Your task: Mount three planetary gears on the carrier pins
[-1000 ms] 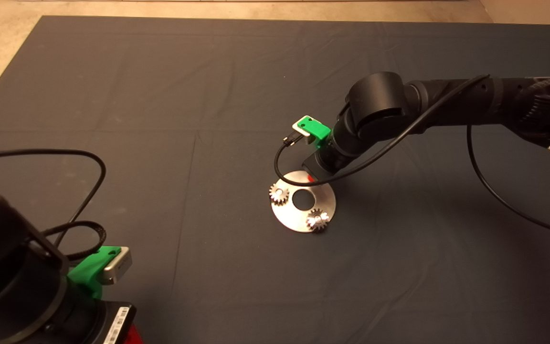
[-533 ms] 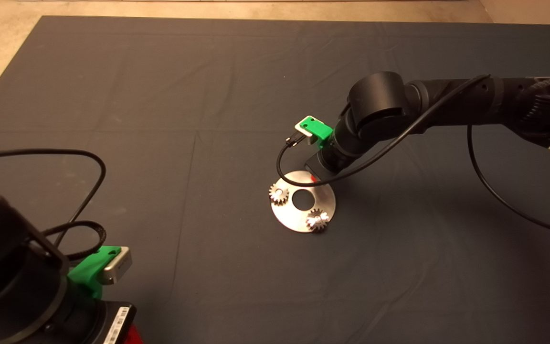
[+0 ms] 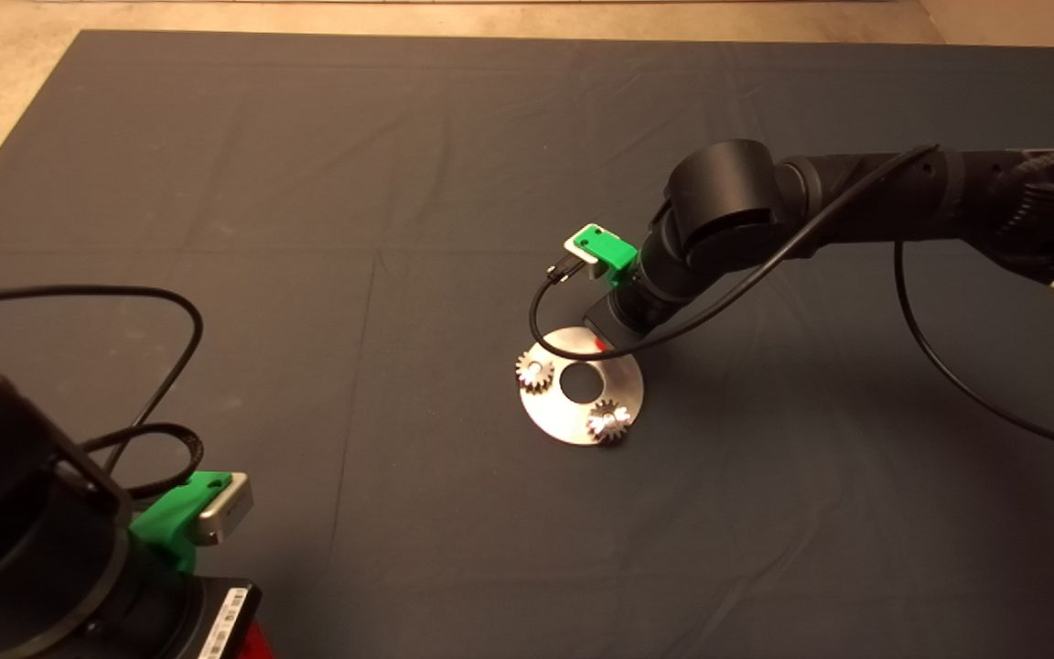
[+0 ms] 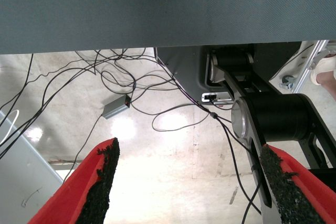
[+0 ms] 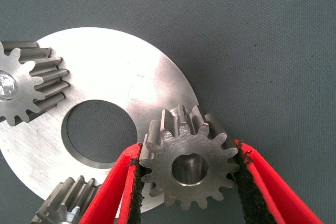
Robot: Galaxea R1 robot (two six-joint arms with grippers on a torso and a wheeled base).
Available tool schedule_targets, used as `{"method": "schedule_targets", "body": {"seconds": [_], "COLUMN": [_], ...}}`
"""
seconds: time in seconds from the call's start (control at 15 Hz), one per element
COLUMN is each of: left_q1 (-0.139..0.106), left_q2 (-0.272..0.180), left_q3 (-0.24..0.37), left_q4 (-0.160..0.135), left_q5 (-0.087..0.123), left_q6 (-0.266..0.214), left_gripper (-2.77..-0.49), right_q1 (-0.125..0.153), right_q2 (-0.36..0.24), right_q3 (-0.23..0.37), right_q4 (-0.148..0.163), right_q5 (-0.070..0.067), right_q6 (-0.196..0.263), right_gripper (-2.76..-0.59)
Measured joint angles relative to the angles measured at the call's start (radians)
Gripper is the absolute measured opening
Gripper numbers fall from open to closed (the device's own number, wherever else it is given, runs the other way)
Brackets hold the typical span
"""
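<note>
I have my right gripper (image 5: 186, 182) clenched on the third small silver-grey toothed spur gear (image 5: 188, 164), its teeth caught between my two black pads (image 5: 134, 184), flat face up and centre hole open. Over the last second my right arm has crept only slightly, easing a touch back along the far rim of the flat round silver disc with the large centre hole (image 3: 554, 416); the disc and what sits on it have not stirred. I read that as fine alignment, not transport: I am hunting for the last stud, not yet lowering.

Two of the three gears are already seated on their short silver studs: one small spur gear (image 3: 534, 372) at the disc's left edge and another small spur gear (image 3: 608, 421) at its near rim, each with a bright stud tip showing in its bore. So the task stands two-thirds done, by my judgement. The gear I hold hangs over the disc's far-right rim, partly past the edge in my wrist view. The third stud I cannot see; the gear covers where it should be, and whether bore and stud are lined up I cannot tell.

My right arm reaches in across the dark grey mat (image 3: 307, 183), elbow high, wrist bent steeply down over the disc. My left gripper (image 4: 189, 182) waits at the mat's near left corner, its red fingers spread wide on nothing, looking past the mat edge at cables on a pale floor.
</note>
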Motion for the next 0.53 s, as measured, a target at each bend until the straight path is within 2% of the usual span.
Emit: {"method": "schedule_targets", "body": {"seconds": [0.27, 0.53], "left_q1": [0.0, 0.0], "left_q2": [0.0, 0.0], "left_q3": [0.0, 0.0], "left_q4": [0.0, 0.0], "left_q5": [0.0, 0.0], "left_q6": [0.0, 0.0], "left_gripper": [-1.37, -1.37], "right_q1": [0.0, 0.0], "right_q2": [0.0, 0.004], "right_q3": [0.0, -0.001], "right_q4": [-0.001, -0.016], "right_q5": [0.0, 0.0], "right_q6": [0.0, 0.0], "right_gripper": [-2.29, -2.29]}}
